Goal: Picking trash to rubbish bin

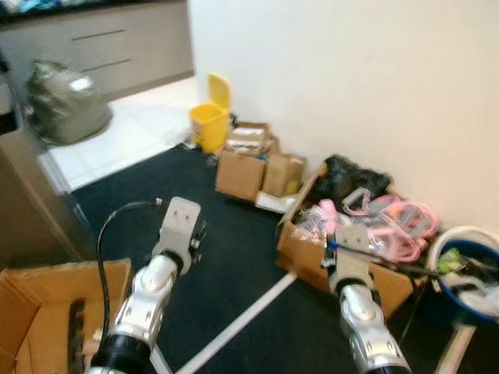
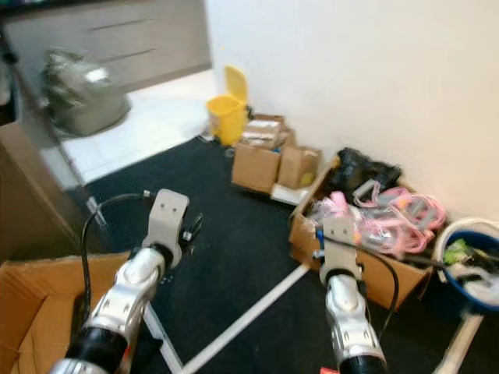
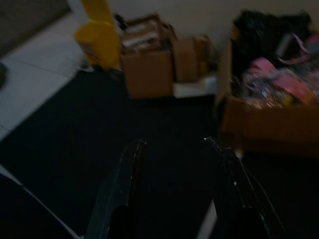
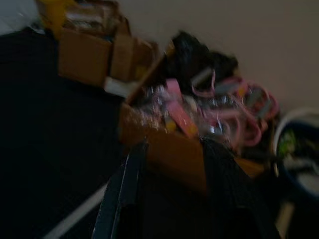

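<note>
Against the wall, yellow rubbish bin (image 1: 210, 117) stands upright, lid raised; both grippers (image 3: 174, 149) (image 4: 172, 147) spread, empty.

Your two head views look forward and down from standing height across the dark floor (image 1: 234, 265) toward the white wall (image 1: 351, 78), with both arms reaching into the lower part of each picture. The right eye sits slightly to the side, so the yellow bin (image 2: 228, 113) and the box of pink items (image 2: 374, 234) appear shifted between them. Your left wrist view looks low along its two fingers (image 3: 124, 189), facing the yellow bin (image 3: 99, 35) and small cardboard boxes (image 3: 149, 69) from mid-range. Your right wrist view, blurred, faces the box of pink items (image 4: 169, 144) from close by; both wrist views share that box.
</note>
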Robot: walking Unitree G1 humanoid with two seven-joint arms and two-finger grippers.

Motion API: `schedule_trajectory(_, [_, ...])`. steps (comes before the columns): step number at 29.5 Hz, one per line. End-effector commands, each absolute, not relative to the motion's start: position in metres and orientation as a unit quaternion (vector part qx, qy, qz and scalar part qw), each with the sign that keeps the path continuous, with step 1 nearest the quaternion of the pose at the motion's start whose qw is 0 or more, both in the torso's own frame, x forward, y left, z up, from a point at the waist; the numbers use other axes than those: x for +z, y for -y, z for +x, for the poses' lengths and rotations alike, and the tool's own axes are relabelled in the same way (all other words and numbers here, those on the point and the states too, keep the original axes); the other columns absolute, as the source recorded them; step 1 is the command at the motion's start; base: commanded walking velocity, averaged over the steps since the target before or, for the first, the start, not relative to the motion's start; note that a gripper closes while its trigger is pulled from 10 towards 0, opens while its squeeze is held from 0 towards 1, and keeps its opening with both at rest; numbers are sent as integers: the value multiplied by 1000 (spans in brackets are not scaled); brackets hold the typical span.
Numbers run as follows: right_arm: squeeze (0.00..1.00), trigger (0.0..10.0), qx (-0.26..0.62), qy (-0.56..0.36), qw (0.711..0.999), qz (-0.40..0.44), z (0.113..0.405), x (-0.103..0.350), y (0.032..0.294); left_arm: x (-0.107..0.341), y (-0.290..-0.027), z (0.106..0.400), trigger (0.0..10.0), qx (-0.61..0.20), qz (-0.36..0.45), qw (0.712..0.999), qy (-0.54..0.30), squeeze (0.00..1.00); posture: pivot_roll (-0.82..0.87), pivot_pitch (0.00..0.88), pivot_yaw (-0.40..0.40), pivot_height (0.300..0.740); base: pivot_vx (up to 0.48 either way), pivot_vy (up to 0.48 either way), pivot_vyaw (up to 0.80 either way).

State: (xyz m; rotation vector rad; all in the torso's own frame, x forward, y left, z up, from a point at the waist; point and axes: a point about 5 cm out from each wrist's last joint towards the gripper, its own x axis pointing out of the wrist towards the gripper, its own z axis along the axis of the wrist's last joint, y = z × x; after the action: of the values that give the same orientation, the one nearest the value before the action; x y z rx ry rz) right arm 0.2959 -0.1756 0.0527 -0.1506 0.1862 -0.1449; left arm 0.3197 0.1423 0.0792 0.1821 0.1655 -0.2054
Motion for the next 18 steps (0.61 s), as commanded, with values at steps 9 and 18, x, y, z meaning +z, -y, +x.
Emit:
schedule_trajectory(9, [0,10000,-43,-189,977,-85,283,14,175,46,-165,310,10000,-60,87,984,-146,0,-21,0,37,740,0,0,-800])
schedule_trajectory(18, [0,10000,-24,-197,977,-83,284,11,167,38,-171,306,10000,-42,79,982,-164,0,-15,0,33,740,0,0,-800])
